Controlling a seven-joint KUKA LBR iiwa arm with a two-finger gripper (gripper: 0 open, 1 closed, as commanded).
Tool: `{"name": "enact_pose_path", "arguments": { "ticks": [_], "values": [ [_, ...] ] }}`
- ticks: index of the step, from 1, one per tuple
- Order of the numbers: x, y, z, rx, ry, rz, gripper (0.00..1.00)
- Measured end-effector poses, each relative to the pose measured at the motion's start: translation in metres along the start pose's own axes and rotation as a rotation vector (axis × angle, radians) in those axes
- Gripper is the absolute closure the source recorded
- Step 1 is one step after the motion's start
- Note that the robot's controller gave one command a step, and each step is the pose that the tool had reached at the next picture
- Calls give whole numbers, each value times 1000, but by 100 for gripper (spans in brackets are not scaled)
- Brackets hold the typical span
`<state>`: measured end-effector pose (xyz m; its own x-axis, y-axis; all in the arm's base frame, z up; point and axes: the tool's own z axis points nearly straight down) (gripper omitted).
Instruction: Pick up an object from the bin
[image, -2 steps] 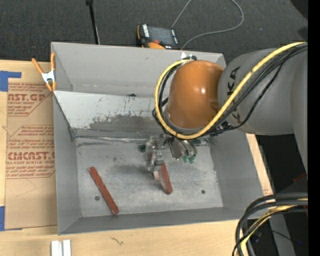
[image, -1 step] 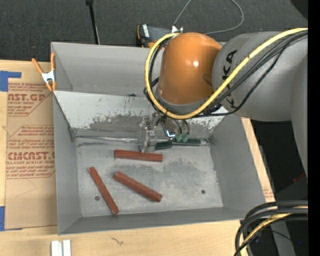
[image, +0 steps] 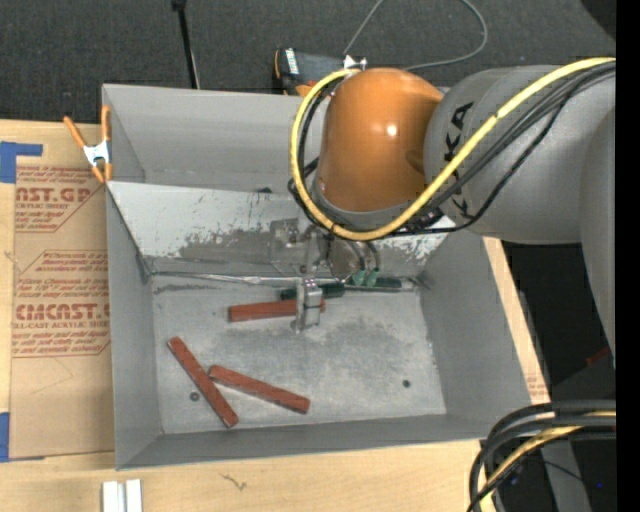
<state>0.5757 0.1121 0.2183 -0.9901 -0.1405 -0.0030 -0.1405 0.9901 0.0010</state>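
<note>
The gripper (image: 309, 306) sits low at one end of the red-brown stick (image: 262, 312), how wide it stands I cannot tell, so grasping well likely means closing squarely across that stick's narrow width, clear of the two touching sticks (image: 216, 381) farther off

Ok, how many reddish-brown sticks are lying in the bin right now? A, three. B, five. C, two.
A: three show. The middle stick lies with its right end at the gripper, and the slanted stick and the front stick lie touching at the lower left.
</note>
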Motion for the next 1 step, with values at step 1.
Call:
{"name": "enact_pose_path", "arguments": {
  "ticks": [1],
  "values": [
    [-6, -38, 105, 1, 8, 137, 0]
  ]
}}
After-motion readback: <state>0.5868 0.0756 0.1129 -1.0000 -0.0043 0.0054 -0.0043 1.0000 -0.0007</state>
